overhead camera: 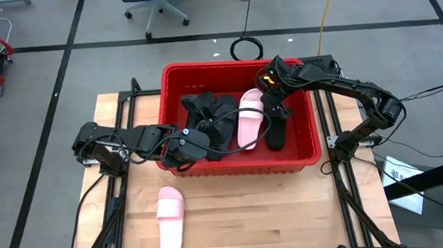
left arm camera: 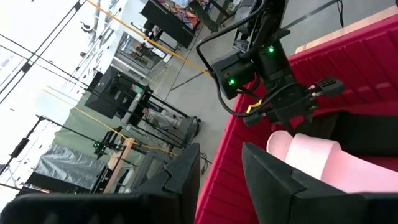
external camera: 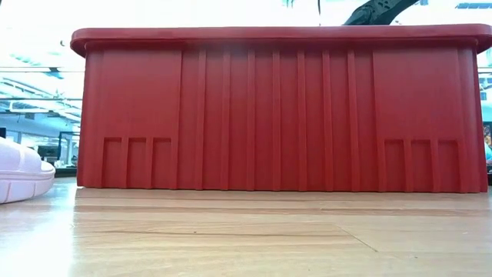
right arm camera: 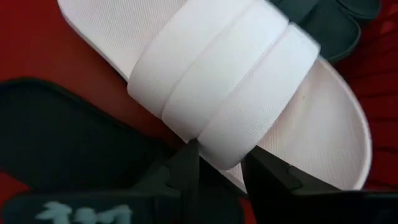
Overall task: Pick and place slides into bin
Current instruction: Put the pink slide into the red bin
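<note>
Now | right end effector [right arm camera: 221,163]: spread, apparently touching pink slide [right arm camera: 236,93] strap in bin [overhead camera: 302,156] | left end effector [left arm camera: 221,171]: spread, empty

Through the right wrist camera I saw the right gripper [right arm camera: 221,163] just above the pale pink slide [right arm camera: 249,93], its two dark fingers [right arm camera: 186,165] parted, tips at the edge of the ribbed strap. The slide lay on the bin's red floor [right arm camera: 28,43]. A black slide [right arm camera: 68,137] sat just beside it, another black one [right arm camera: 329,25] beyond.
</note>
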